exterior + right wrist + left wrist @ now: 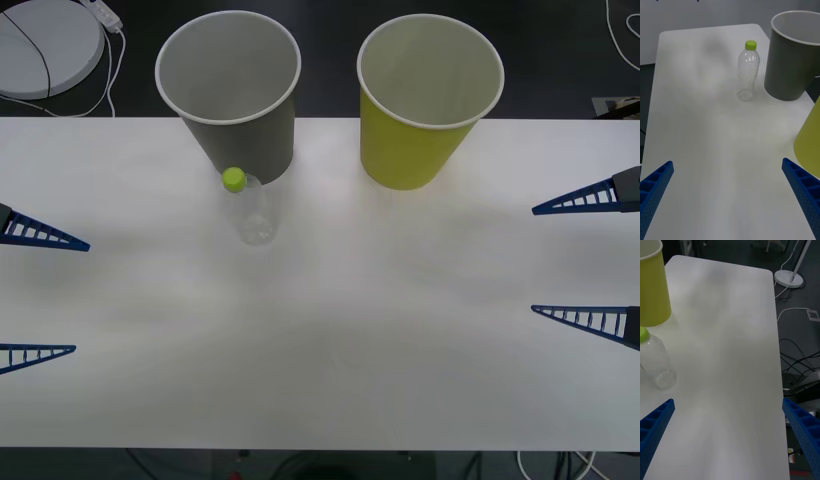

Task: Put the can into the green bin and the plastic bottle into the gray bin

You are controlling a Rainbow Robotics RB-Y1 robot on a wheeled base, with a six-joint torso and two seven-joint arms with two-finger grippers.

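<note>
The bottle (252, 212) stands upright just near of the gray bin (232, 92); the green bin (425, 100) sits right, both at the table's (330, 340) far edge. The left gripper (40, 295) and right gripper (585, 258) hang wide open at the side edges, with bare tabletop between.

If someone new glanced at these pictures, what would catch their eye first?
Two big paper cups at the far edge of the white table: the gray bin on the left, the green bin on the right. The plastic bottle stands upright just before the gray one. The left gripper and right gripper wait open at the sides.
</note>
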